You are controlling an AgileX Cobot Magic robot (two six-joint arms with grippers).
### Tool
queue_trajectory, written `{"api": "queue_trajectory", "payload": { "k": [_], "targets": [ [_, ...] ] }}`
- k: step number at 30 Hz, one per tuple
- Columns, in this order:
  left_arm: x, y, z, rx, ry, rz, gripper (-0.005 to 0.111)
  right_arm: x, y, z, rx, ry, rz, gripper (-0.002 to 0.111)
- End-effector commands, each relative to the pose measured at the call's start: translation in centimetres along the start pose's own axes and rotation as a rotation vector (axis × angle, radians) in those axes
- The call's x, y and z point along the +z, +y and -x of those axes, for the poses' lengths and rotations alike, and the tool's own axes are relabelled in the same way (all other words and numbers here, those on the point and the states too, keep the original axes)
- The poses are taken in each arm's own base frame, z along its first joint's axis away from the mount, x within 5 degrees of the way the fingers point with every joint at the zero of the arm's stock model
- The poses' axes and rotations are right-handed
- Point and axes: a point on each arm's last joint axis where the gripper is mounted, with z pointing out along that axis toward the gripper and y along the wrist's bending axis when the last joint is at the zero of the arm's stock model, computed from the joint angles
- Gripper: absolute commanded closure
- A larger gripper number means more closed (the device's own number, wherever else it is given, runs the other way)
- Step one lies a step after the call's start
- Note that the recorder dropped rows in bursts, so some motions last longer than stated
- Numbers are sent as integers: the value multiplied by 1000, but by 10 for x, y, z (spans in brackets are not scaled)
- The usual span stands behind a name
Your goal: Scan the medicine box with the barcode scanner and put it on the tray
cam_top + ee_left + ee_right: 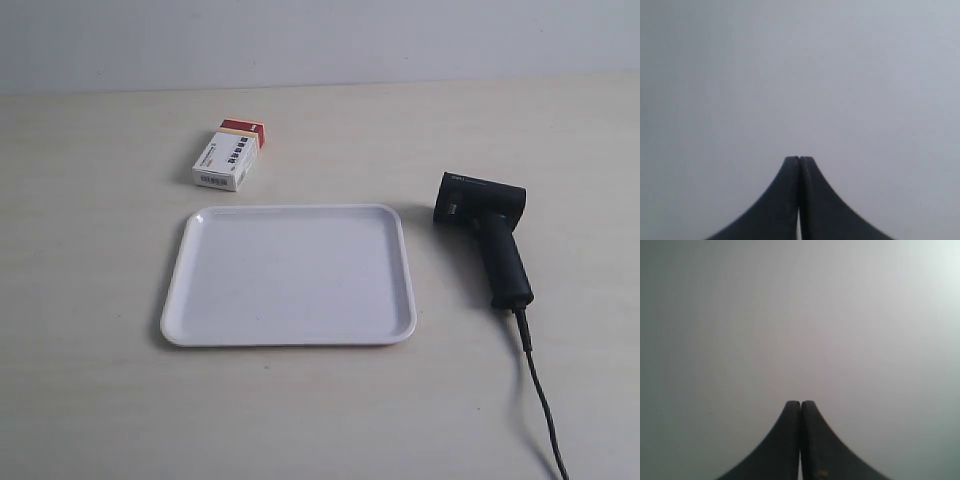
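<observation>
Lying unheld, medicine box (231, 154), pincers (799, 159) elsewhere

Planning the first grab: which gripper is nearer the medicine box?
Cannot tell. The left gripper and right gripper, jaws shut, face blank surface; neither appears near the medicine box.

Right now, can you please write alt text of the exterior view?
A flat white plastic tray lies on a pale table; a small white carton with a red end lies beyond it, and a black pistol-shaped scanner lies beside it.
</observation>
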Motion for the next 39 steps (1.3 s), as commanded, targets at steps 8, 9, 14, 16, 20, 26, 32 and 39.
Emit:
{"api": "queue_trajectory", "payload": {
  "k": [8, 9, 14, 16, 20, 26, 32, 39],
  "targets": [
    [-3, 6, 18, -122, -209, 52, 107, 42, 4, -46, -24, 197, 41, 108],
    [-3, 6, 18, -140, -210, 50, 107, 45, 6, -49, -27, 197, 57, 108],
    [3, 4, 16, -355, -65, 8, 107, 53, 15, -62, -7, 240, 111, 108],
    [9, 5, 27, -340, 11, -6, 107, 55, 17, -64, 1, 230, 125, 108],
    [29, 9, 53, -324, 82, -20, 107, 57, 19, -65, 7, 223, 135, 108],
    [78, 12, 79, -442, 196, -21, 107, 57, 19, -66, 9, 228, 135, 108],
    [131, -6, 44, -487, 705, -63, 107, 57, 19, -67, 76, 241, 127, 108],
    [150, -81, -19, -422, 1068, -420, 107, 49, 19, -87, 116, 484, 107, 108]
  ]
}}
